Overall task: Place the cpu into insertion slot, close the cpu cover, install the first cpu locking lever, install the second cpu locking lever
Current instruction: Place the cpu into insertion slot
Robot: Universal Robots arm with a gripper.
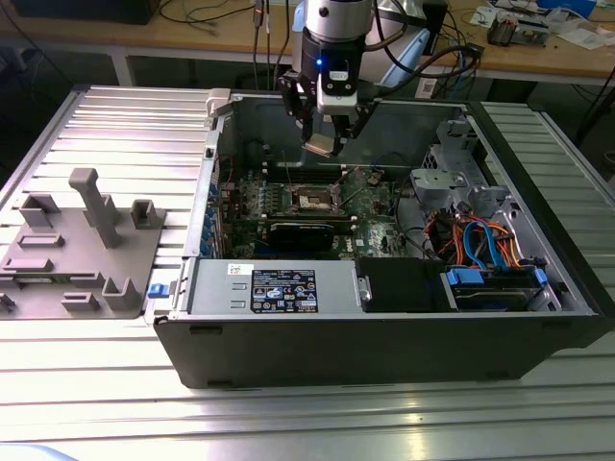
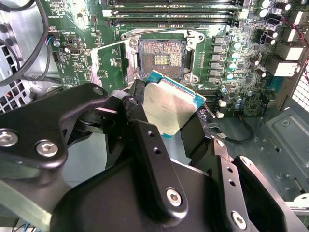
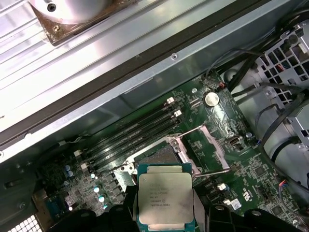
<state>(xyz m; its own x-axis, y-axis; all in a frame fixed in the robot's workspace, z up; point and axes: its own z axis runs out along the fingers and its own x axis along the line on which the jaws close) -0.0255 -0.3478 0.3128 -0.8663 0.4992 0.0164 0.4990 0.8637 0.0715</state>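
The exterior view takes in the open black sheet-metal case on a ribbed aluminium table, a grey moulded fixture at its nine o'clock, and the gripper hanging inside at about twelve o'clock of the insertion slot. The second wrist view shows black fingers clamped on opposite edges of the cpu, a flat square with a dull silver lid and teal rim. It is held clear of the dark-centred slot, whose cpu cover, a thin silvery windowed frame, stands swung open beside it.
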